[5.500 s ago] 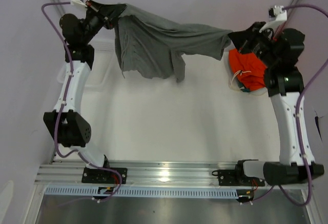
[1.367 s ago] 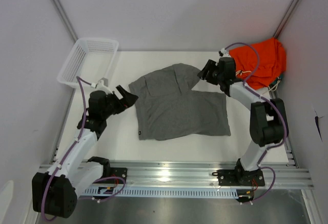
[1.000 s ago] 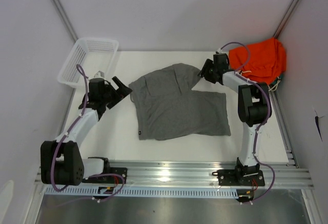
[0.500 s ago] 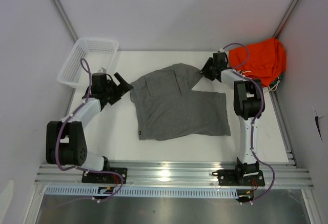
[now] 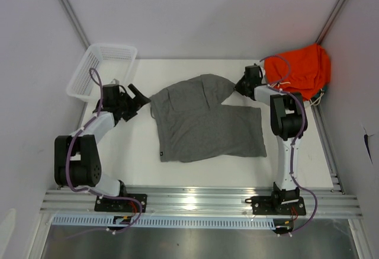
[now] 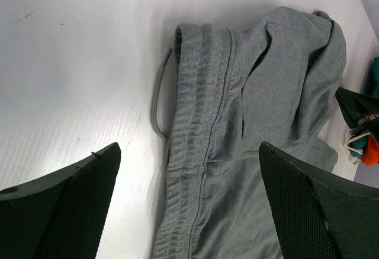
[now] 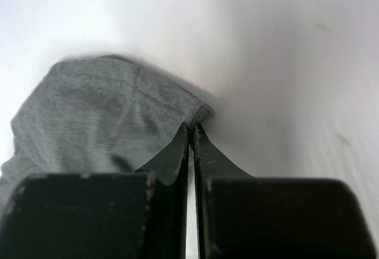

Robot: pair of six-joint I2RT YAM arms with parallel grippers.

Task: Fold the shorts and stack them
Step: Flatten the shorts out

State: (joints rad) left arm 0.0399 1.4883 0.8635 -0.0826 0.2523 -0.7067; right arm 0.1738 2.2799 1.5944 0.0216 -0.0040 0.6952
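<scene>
The grey shorts [image 5: 204,120] lie spread flat in the middle of the white table, waistband to the left. My left gripper [image 5: 139,95] hovers at the waistband's left edge, jaws wide open; in the left wrist view the waistband and a drawstring loop [image 6: 159,108] lie between its fingers [image 6: 77,205], which hold nothing. At the back right, my right gripper [image 5: 240,87] is shut. In the right wrist view its tips [image 7: 191,125] pinch the hem corner of the shorts [image 7: 106,108].
A bright orange garment [image 5: 299,69] with white drawstring is bunched in the back right corner, just behind the right wrist. A white mesh basket [image 5: 112,47] stands at the back left. Slanted frame posts rise at both back corners.
The shorts, earlier held stretched in the air by both grippers, now lie flat. In the last second the right jaws shut on the hem corner; the left gripper hovered by the waistband, still open.
</scene>
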